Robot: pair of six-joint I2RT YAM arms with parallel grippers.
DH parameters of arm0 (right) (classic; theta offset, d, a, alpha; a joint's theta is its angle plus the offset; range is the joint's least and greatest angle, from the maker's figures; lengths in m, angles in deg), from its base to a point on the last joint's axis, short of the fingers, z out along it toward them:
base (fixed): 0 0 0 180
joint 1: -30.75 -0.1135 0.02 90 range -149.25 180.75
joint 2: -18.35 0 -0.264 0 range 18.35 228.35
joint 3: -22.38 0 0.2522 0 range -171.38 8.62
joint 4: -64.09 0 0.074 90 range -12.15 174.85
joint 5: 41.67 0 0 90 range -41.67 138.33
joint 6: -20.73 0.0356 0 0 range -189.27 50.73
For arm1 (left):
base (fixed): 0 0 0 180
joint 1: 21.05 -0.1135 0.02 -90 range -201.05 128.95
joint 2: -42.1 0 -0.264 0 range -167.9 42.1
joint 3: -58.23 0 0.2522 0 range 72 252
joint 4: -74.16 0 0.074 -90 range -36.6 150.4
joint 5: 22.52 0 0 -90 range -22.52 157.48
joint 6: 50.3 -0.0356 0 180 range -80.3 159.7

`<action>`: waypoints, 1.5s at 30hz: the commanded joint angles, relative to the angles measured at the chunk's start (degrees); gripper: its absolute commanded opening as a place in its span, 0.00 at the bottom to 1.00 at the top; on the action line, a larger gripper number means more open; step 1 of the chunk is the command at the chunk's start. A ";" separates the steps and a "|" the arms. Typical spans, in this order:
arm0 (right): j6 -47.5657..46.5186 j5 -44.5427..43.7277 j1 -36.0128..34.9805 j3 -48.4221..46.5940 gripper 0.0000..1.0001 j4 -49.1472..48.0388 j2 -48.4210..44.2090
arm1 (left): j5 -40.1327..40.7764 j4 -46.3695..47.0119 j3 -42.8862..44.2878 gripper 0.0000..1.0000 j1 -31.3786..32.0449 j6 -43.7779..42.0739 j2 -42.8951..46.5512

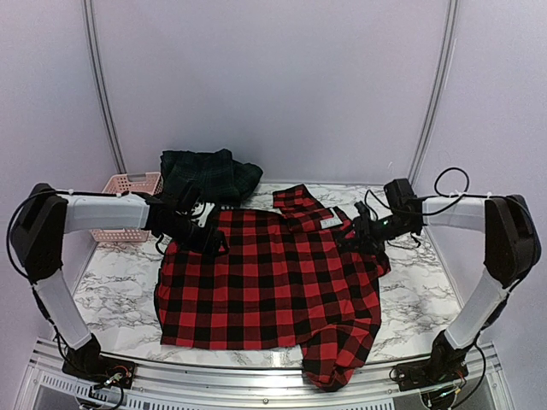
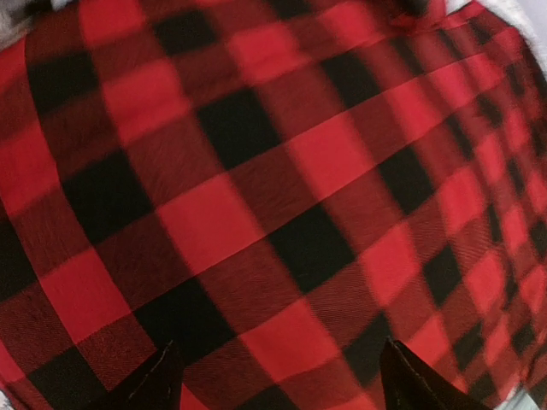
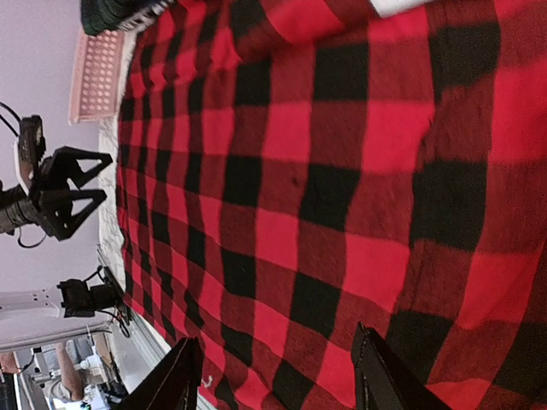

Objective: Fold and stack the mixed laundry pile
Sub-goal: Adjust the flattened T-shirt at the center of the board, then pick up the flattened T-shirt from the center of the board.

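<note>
A red-and-black checked shirt [image 1: 273, 282] lies spread flat on the marble table [image 1: 111, 290], one sleeve hanging over the front edge. It fills the left wrist view [image 2: 273, 188] and the right wrist view [image 3: 342, 188]. A dark green plaid piece [image 1: 209, 173] lies bunched at the back, also in the right wrist view [image 3: 120, 10]. My left gripper [image 1: 214, 241] is open just above the shirt's left shoulder edge; its fingertips [image 2: 154, 380] stand apart. My right gripper [image 1: 357, 235] is open over the shirt's right shoulder, empty. No navy piece is in view.
A pink perforated basket [image 1: 128, 192] stands at the back left, also in the right wrist view [image 3: 96, 73]. The table's metal front rail [image 1: 256, 380] runs along the near edge. Curved poles rise at the back.
</note>
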 commanded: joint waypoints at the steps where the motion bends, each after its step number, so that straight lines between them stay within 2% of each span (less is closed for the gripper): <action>1: -1.41 -1.94 -0.22 5.41 0.55 -4.80 1.52 | 5.26 -5.22 0.37 0.80 -1.23 1.98 -7.54; 7: -2.43 -4.65 0.08 1.85 0.54 -8.11 11.06 | 10.47 -5.85 5.72 0.75 -5.27 3.59 -14.44; 13: -3.60 -4.93 0.48 -12.18 0.54 -5.56 21.17 | 12.88 -10.52 18.41 0.75 -11.21 0.91 -21.85; 15: -5.00 -5.01 0.55 -16.76 0.54 -3.07 20.53 | 12.51 -10.81 20.75 0.79 -11.15 -2.20 -20.99; 18: -6.29 -5.23 0.58 -18.92 0.54 0.57 14.48 | 11.22 -9.93 19.43 0.84 -10.48 -4.78 -15.41; 21: -4.50 -5.31 0.60 -13.74 0.54 3.07 4.64 | 8.44 -8.53 13.84 0.85 -10.36 -1.21 -7.27; 26: 1.52 -6.19 0.31 5.59 0.54 8.22 -13.15 | 3.94 -6.07 -1.84 0.86 -8.94 11.54 8.63; 28: 4.53 -6.70 0.23 12.73 0.54 9.87 -21.36 | 3.29 -5.40 -8.20 0.86 -7.30 17.23 14.77; 31: 7.51 -7.09 -0.41 20.84 0.52 13.02 -28.84 | 4.10 -5.40 -15.34 0.86 -3.42 24.27 21.56; 37: 9.90 -6.91 -5.06 30.49 0.47 17.32 -35.48 | 5.11 -5.35 -24.76 0.87 1.03 35.37 29.75; 40: 11.68 -5.01 -6.60 35.16 0.43 15.45 -37.24 | 7.26 -6.10 -26.26 0.87 1.06 37.46 32.42; 45: 14.08 -3.05 -8.53 38.60 0.34 9.30 -34.88 | 6.77 -6.39 -27.76 0.86 1.06 40.71 32.85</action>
